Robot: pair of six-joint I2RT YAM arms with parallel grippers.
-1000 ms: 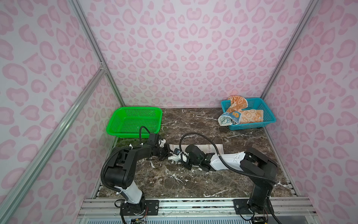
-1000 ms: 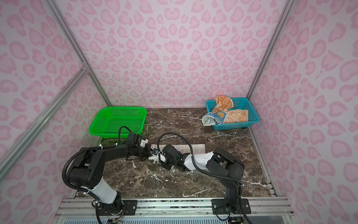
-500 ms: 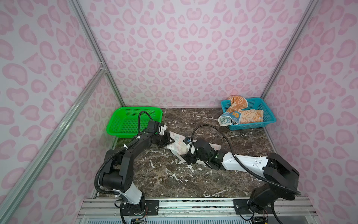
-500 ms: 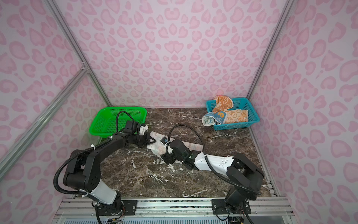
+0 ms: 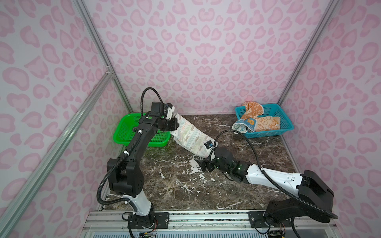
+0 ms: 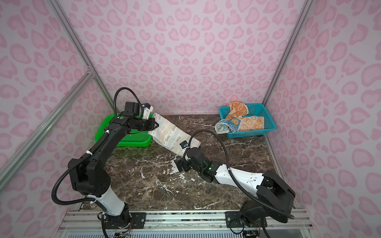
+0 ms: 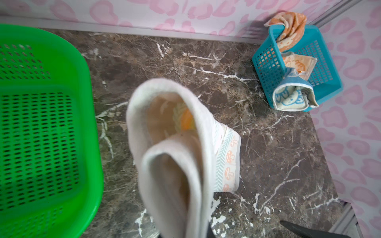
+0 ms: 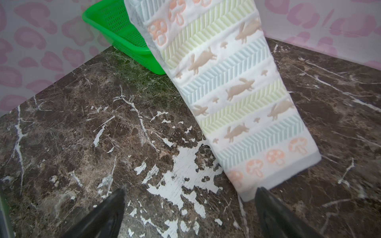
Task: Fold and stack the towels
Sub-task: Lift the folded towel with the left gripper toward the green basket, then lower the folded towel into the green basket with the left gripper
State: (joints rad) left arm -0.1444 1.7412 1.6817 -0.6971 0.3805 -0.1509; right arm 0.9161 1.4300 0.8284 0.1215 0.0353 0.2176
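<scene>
Work looks to be on the first cloth of three: folding seems done and stacking comes next, though you could also read this as a set-up for one more fold.

At far left sits the green basket (image 5: 125, 131), with no towel in it. Just over its right rim your left tool (image 5: 174, 124) is pressed together on the upper end of the white towel (image 5: 189, 136). The towel slopes down to the right and nearer, and its lower end rests on the counter (image 5: 165, 191). Right beside that end your right tool (image 5: 203, 165) stands spread wide and holds nothing. At far right the blue basket (image 5: 286, 123) holds the orange towel (image 5: 268, 123) and the blue towel (image 5: 241, 126), both crumpled.

For the next move, lift high enough that the trailing end clears the counter and the green rim. Then lay the towel flat without letting the layers slide, and keep your right tool out of its path.

Both top views give you the whole slope but hide the layers. The left wrist view shows the white towel (image 7: 175, 144) hanging doubled, edge on, but not the fingers gripping it. The right wrist view shows your right tool (image 8: 189, 206) gaping over bare counter, one fingertip (image 8: 266, 204) against the towel's lower corner.
</scene>
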